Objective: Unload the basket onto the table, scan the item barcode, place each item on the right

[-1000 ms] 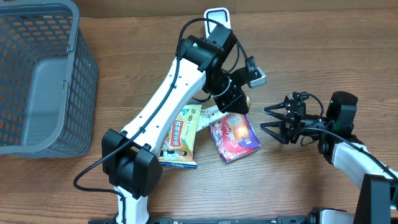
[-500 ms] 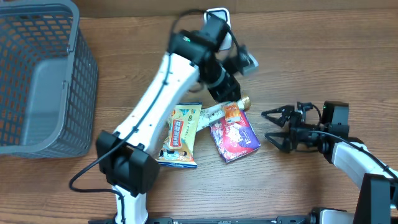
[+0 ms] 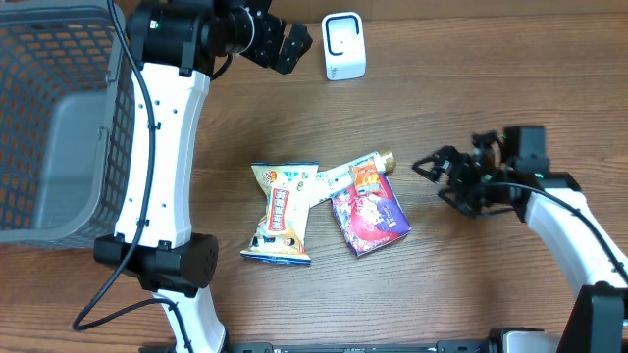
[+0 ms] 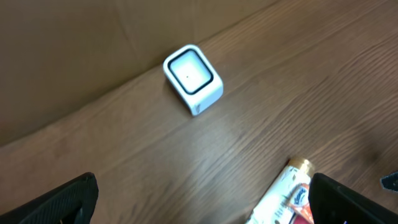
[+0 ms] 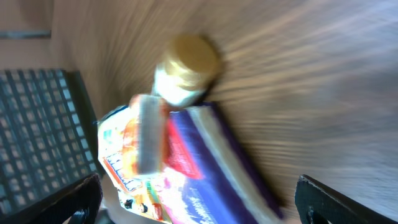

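Both the left claw (image 3: pixel 287 44) and right claw (image 3: pixel 432 180) stand released and empty; the tube (image 3: pixel 353 175) lies on the table (image 3: pixel 471 88), partly over the purple packet (image 3: pixel 373 218), likely light, soft-walled and slick, best pinched near its stiff cap.

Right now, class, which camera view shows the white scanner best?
Left wrist: the scanner sits whole and large, its dark-rimmed window clear. Overhead shows it whole too, but smaller. Right wrist misses it.
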`<state>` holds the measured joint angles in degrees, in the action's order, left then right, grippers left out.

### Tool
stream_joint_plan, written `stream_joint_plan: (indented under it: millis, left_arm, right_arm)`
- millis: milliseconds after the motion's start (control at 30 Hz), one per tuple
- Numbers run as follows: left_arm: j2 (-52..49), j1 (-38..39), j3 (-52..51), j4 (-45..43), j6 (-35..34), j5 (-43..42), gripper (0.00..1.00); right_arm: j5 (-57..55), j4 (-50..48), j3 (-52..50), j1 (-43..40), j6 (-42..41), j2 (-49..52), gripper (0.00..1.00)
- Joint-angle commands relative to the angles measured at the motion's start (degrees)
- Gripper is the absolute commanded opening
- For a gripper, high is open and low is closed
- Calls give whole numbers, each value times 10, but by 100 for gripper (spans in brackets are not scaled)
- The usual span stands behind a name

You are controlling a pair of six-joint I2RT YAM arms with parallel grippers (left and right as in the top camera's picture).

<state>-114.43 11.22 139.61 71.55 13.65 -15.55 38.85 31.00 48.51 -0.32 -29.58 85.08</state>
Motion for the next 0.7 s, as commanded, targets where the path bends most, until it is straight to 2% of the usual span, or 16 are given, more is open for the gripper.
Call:
stream_joint_plan:
  millis: [0, 100, 267, 400, 667]
  left_arm:
    - [10, -7, 6, 3, -17, 10, 100]
    - [10, -13, 6, 0, -17, 12, 100]
    - [10, -26, 6, 3, -21, 11, 100]
    - [10, -29, 6, 9, -21, 11, 100]
    - [10, -30, 6, 22, -21, 12, 100]
  right_arm:
    - [-100, 6, 35, 85, -7, -5, 100]
    - [-135, 9, 41, 123, -49, 4, 100]
    - [-73, -33, 41, 122, -117, 29, 99]
    - [-48, -71, 41, 123, -188, 55, 92]
    - [15, -82, 41, 123, -235, 74, 88]
